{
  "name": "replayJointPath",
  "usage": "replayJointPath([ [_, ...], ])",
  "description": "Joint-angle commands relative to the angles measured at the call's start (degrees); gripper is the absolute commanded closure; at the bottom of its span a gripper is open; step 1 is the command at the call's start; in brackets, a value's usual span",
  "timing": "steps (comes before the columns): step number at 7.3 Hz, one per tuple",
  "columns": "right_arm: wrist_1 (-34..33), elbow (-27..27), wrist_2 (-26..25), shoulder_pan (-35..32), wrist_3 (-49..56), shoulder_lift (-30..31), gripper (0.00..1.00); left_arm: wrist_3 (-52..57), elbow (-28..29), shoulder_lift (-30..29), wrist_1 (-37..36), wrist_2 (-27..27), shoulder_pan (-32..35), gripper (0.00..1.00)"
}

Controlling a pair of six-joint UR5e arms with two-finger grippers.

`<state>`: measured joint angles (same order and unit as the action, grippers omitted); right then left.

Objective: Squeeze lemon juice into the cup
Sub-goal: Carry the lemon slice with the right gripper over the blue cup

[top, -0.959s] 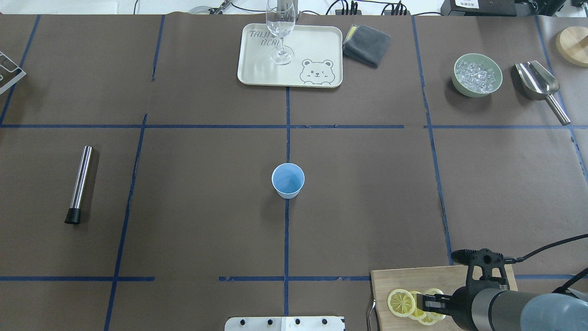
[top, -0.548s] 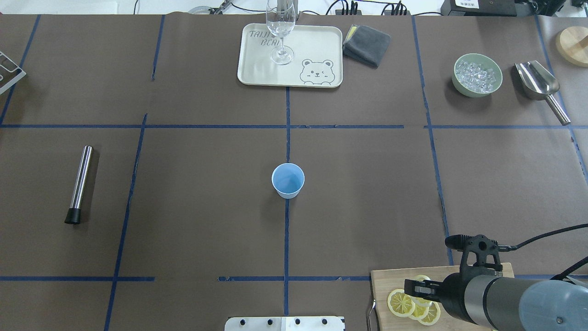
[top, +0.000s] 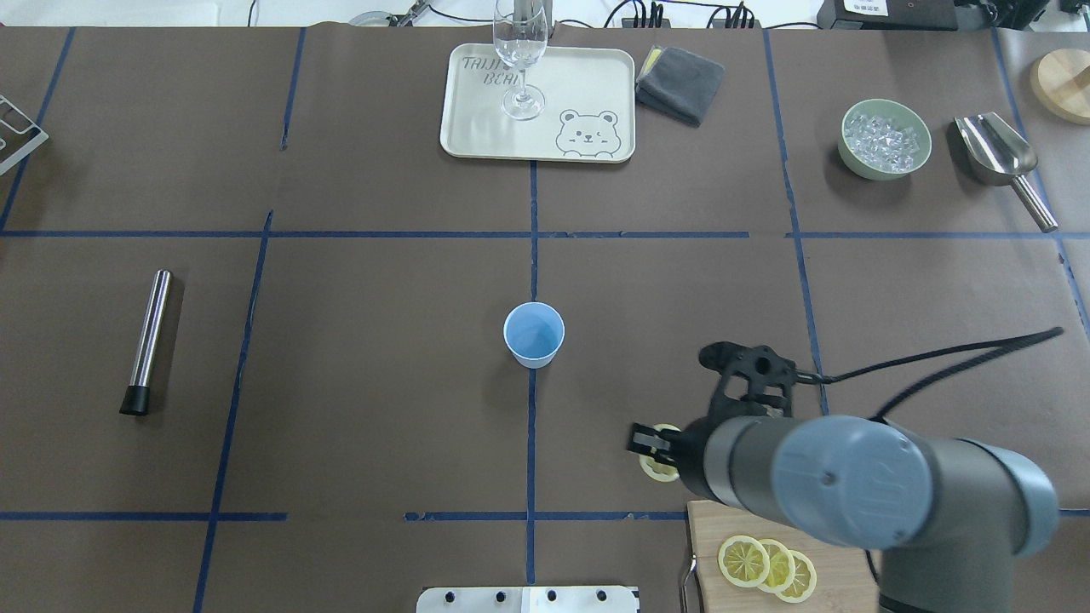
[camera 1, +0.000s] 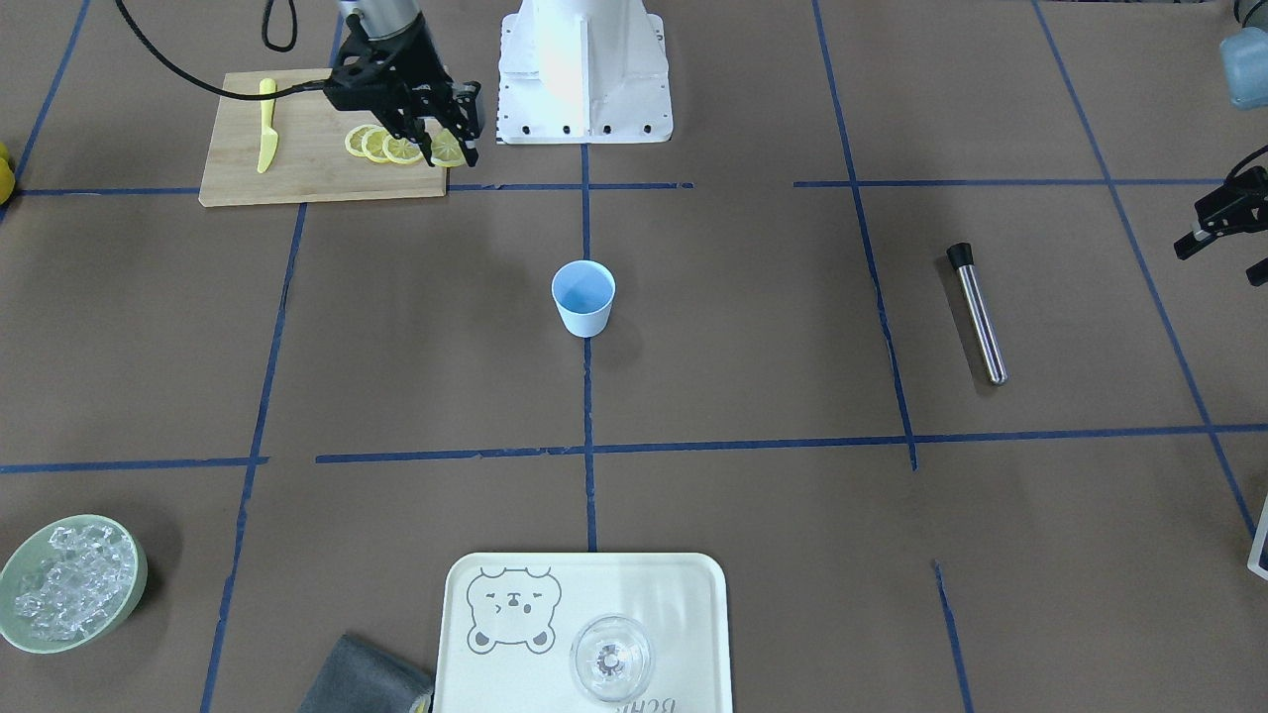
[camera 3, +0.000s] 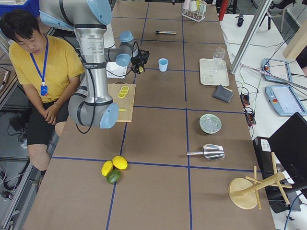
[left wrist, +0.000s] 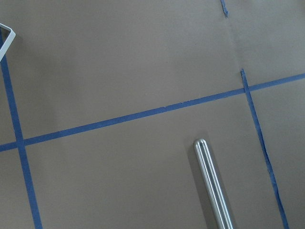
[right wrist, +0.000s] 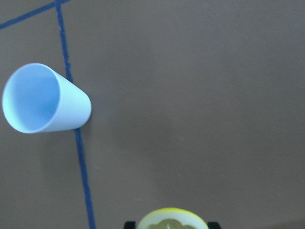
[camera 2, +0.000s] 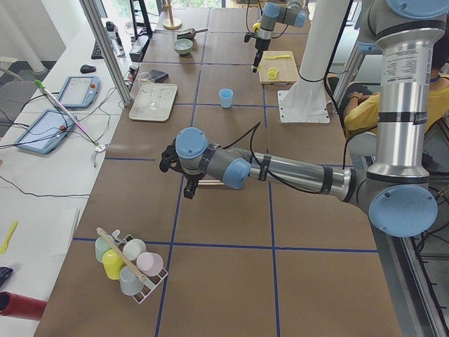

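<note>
The light-blue cup (top: 534,334) stands upright at the table's middle; it also shows in the front view (camera 1: 583,297) and the right wrist view (right wrist: 43,98). My right gripper (top: 654,451) is shut on a lemon slice (top: 660,470) and holds it above the table, just past the cutting board's far left corner and to the near right of the cup. The slice also shows in the front view (camera 1: 446,149) and at the bottom edge of the right wrist view (right wrist: 172,218). My left gripper (camera 1: 1199,238) hangs far left near a steel rod; it is open.
A wooden cutting board (top: 724,519) holds three more lemon slices (top: 766,566) and a yellow knife (camera 1: 265,124). A steel rod (top: 149,340) lies at left. A tray (top: 596,85) with a glass (top: 519,51), grey cloth (top: 681,81), ice bowl (top: 884,140) and scoop (top: 1001,157) line the far side.
My right gripper has risen off the cutting board with a lemon slice in it and moved forward and left towards the cup. The cup has not moved.
</note>
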<state>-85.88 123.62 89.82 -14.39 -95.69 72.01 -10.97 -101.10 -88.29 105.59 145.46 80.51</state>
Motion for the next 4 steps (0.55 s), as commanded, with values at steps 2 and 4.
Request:
replayJointPath([
  [2, -3.33, -18.11, 1.85, -6.25, -1.43, -20.37, 0.43, -0.01, -0.41, 0.05, -0.03, 0.00, 0.00, 0.00],
  [4, -2.98, -21.66, 2.03, -7.22, -2.22, -23.39, 0.43, -0.01, -0.41, 0.05, 0.06, 0.00, 0.00, 0.00],
])
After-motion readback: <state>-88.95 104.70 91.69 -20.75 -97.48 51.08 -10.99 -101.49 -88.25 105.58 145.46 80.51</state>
